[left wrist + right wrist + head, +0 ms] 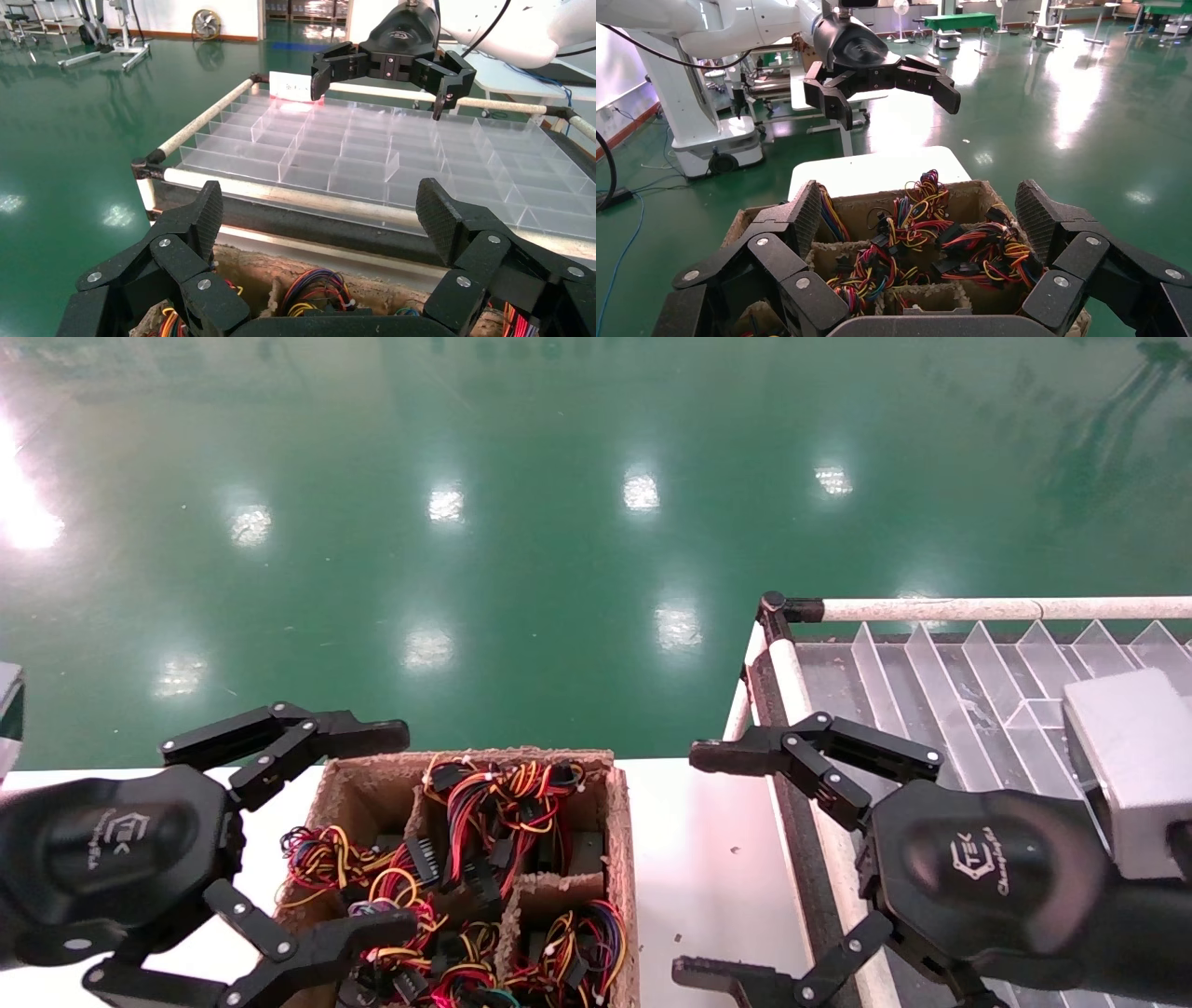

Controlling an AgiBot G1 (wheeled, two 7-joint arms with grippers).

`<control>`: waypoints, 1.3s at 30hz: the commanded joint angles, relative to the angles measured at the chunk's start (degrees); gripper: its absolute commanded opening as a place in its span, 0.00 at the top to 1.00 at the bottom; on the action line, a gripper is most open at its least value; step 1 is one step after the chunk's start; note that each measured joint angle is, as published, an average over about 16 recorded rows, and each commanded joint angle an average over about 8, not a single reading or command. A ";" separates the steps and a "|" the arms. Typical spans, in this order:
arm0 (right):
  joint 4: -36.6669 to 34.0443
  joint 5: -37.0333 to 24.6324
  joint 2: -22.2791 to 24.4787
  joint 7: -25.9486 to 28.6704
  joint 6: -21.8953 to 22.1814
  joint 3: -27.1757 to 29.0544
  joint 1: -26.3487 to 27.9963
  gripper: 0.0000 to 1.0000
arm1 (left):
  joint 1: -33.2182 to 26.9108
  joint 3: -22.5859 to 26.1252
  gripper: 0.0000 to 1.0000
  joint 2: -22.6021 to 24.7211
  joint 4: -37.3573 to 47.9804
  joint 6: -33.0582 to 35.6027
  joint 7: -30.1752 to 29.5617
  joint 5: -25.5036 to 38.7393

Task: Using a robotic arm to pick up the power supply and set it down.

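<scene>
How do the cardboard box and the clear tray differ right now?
The cardboard box is brown pulp with a few deep cells; the clear tray is transparent with many shallow cells. The box is packed with coloured wire bundles; the tray's visible cells look bare. The left gripper hangs by the box, the right gripper at the tray's edge. Both are divided into compartments.

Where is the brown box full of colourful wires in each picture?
Head view: the brown box sits low in the middle, between the open left gripper and open right gripper.
Left wrist view: only its rim shows, along the bottom behind the left gripper's fingers.
Right wrist view: it fills the lower middle, between the right gripper's fingers.
Shared landmark: the wire bundles.
</scene>
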 commanded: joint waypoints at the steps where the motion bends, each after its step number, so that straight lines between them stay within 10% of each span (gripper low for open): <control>1: 0.00 0.00 0.00 0.00 0.00 0.00 0.00 0.00 | 0.00 0.00 0.00 0.00 0.00 0.00 0.00 0.00; 23: 0.00 0.00 0.00 0.00 0.00 0.00 0.00 0.00 | 0.00 0.00 0.00 0.00 0.00 0.00 0.00 0.00; 32: 0.00 0.00 0.00 0.00 0.00 0.00 0.00 0.00 | 0.00 0.00 0.97 0.00 0.00 0.00 0.00 0.00; 39: 0.00 0.00 0.00 0.00 0.00 0.00 0.00 0.00 | 0.00 0.00 1.00 0.00 0.00 0.00 0.00 0.00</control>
